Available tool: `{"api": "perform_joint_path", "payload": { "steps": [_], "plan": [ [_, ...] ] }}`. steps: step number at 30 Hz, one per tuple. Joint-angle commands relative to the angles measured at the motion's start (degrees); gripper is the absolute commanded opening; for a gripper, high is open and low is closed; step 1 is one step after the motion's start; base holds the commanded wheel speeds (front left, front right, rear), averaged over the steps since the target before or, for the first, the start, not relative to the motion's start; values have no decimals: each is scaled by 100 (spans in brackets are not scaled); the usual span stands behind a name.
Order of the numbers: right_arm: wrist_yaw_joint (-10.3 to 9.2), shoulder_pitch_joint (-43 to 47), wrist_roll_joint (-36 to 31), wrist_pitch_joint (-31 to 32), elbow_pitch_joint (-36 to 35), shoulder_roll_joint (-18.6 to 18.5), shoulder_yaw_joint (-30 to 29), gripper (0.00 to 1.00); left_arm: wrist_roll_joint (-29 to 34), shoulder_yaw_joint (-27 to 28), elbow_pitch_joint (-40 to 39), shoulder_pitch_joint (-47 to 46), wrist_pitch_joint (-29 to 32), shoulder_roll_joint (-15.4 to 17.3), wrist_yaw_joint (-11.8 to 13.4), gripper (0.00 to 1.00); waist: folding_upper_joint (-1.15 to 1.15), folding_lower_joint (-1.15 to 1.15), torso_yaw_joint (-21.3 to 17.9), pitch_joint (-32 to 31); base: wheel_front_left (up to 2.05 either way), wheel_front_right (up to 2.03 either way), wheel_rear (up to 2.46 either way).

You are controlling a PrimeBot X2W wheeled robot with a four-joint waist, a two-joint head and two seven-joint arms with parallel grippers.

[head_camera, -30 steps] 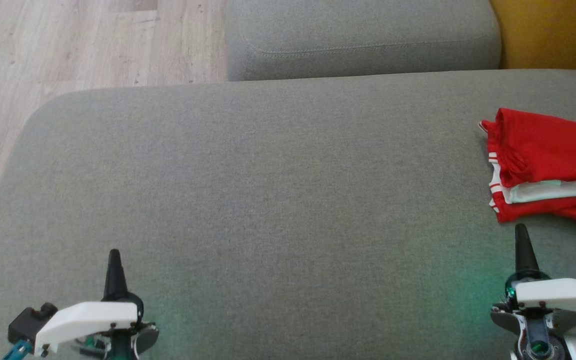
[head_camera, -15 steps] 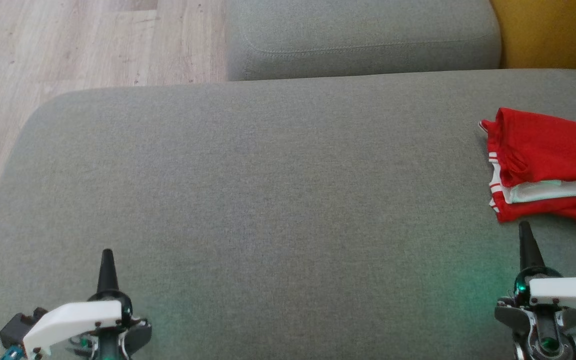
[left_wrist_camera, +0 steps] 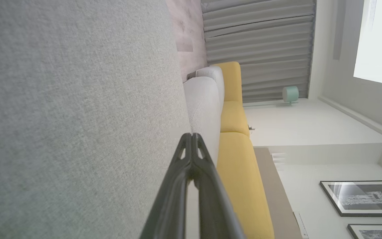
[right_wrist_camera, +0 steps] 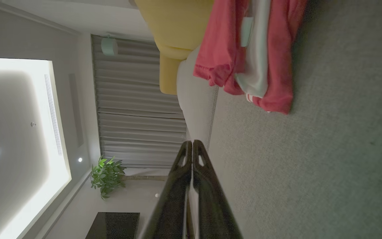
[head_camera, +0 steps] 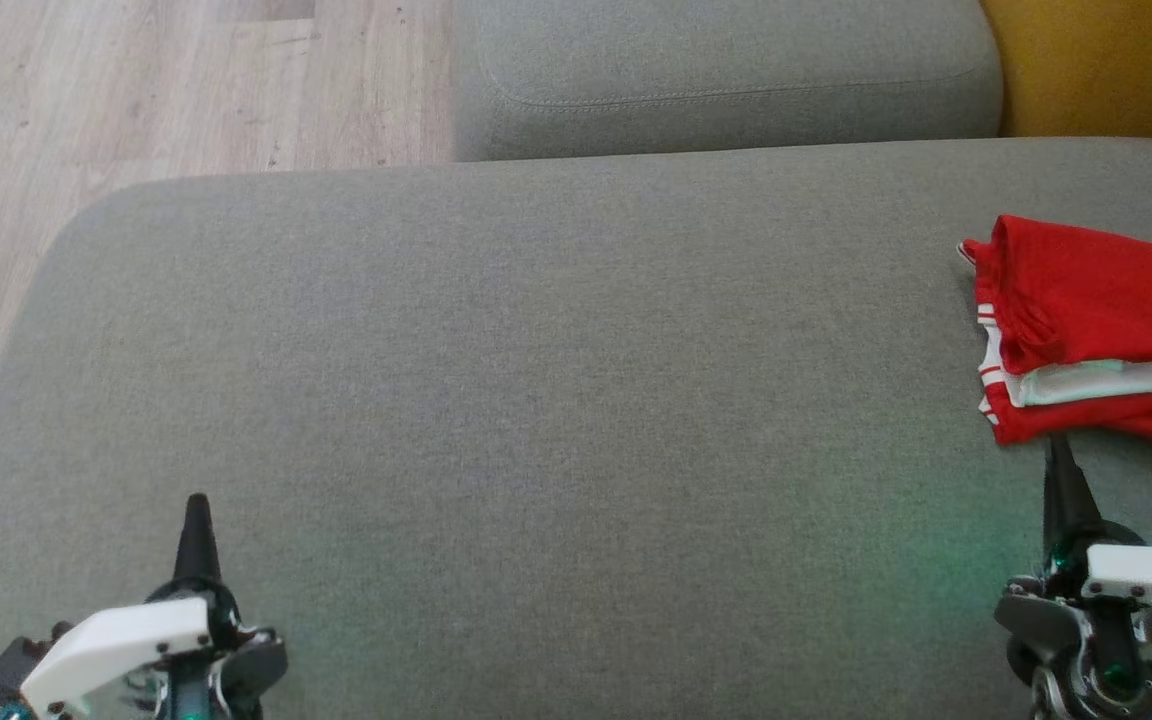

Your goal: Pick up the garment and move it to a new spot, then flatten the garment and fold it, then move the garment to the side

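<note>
A folded red garment (head_camera: 1101, 335) with white stripes and a pale inner layer lies at the right edge of the grey sofa seat (head_camera: 536, 400); the right wrist view shows the garment (right_wrist_camera: 254, 56) too. My right gripper (head_camera: 1058, 450) stands just short of the garment's near edge, shut and holding nothing, its fingertips (right_wrist_camera: 192, 143) pressed together. My left gripper (head_camera: 197, 505) hovers over the near left of the seat, also shut and holding nothing, with its tips (left_wrist_camera: 191, 136) touching.
A grey back cushion (head_camera: 726, 75) lies beyond the seat, with a yellow cushion (head_camera: 1101, 65) at the far right. Wooden floor (head_camera: 136, 90) runs along the far left past the seat's rounded edge. The seat's middle is bare fabric.
The left gripper has drifted slightly left, the right one slightly right. The garment has not moved.
</note>
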Motion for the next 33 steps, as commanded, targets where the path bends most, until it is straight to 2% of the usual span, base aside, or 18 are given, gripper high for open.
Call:
{"api": "perform_joint_path", "payload": {
  "steps": [1,11,33],
  "plan": [
    [38,-293,227,82,-253,-29,74,0,-182,257,-233,-300,82,34,-60,0,0,0,0,1,0,0,0],
    [41,-316,854,242,-306,-31,23,0,-691,411,-293,-307,242,37,-114,0,0,0,0,4,0,0,0],
    [41,-316,854,242,-306,-31,23,0,-691,411,-294,-307,242,37,-114,0,0,0,0,4,0,0,0]
  ]
}}
